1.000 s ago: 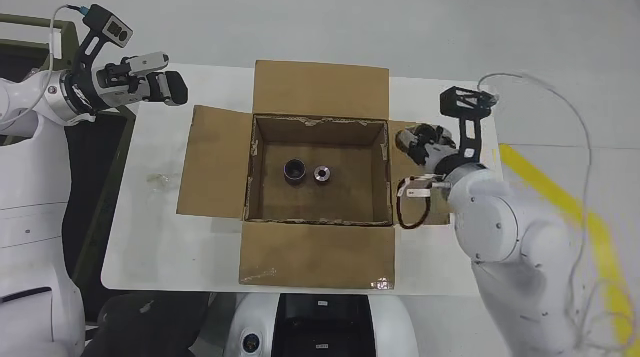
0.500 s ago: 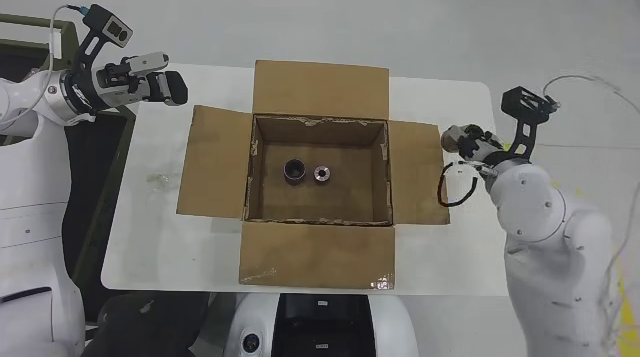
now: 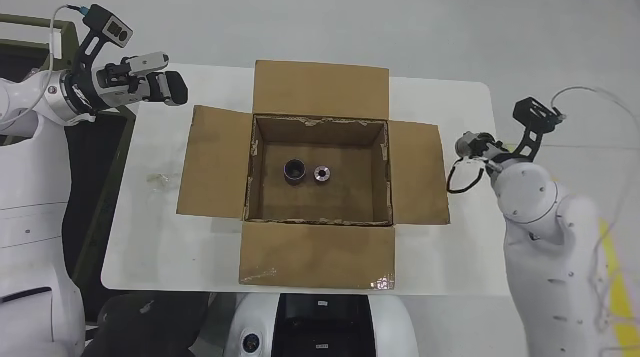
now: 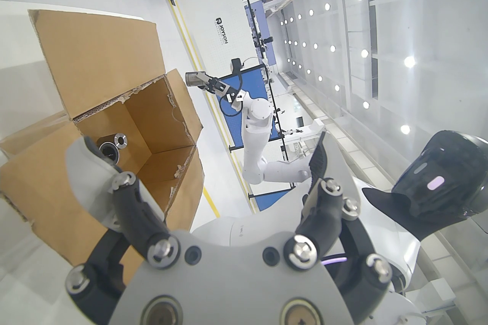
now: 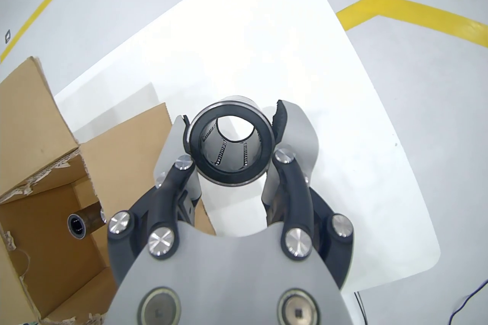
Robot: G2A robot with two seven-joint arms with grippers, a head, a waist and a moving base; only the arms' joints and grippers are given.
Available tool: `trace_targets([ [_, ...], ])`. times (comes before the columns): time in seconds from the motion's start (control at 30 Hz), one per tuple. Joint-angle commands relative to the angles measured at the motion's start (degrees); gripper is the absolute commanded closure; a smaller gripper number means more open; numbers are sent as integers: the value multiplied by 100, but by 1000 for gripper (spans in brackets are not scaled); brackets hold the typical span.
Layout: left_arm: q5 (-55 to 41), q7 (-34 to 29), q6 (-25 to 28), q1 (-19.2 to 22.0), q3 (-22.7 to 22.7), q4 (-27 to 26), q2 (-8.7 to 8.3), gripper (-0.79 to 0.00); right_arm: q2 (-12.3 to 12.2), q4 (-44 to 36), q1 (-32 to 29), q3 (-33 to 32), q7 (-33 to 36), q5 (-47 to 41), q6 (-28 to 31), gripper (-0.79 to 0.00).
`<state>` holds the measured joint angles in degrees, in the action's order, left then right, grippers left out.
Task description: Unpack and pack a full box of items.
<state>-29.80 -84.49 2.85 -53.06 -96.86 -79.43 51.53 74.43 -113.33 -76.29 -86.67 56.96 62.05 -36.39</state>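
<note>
An open cardboard box (image 3: 215,162) stands mid-table with its flaps spread. On its floor lie a dark cylinder (image 3: 294,170) and a silvery one (image 3: 321,172). My right gripper (image 3: 468,144) hangs over the table's right edge, beyond the box's right flap, shut on a metal bearing sleeve (image 5: 231,143) held between both fingers. The box (image 5: 38,136) and both cylinders (image 5: 78,225) inside it sit to the left of that gripper. My left gripper (image 3: 175,88) is open and holds nothing, raised off the box's far left corner. Past its spread fingers (image 4: 82,155), the box (image 4: 95,48) and both cylinders (image 4: 114,144) are visible.
The white table (image 3: 150,227) has bare surface left of the box and a narrow strip on the right. A dark green bin (image 3: 30,32) stands against the table's left side. Yellow floor lines (image 5: 411,16) run beyond the right edge.
My right gripper has carried the bearing sleeve rightward, from above the box's right flap to the table's right edge. The left arm has kept still.
</note>
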Motion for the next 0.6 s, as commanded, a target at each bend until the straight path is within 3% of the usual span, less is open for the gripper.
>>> trace_targets([
  [0.0, 0, 0, 0, 0, 0, 0, 0, -785, 8, 87, 1, 38, -104, 51, -65, 0],
  [0.57, 0, 0, 0, 0, 0, 0, 0, -785, 45, 141, -38, 121, -386, -97, -222, 0],
])
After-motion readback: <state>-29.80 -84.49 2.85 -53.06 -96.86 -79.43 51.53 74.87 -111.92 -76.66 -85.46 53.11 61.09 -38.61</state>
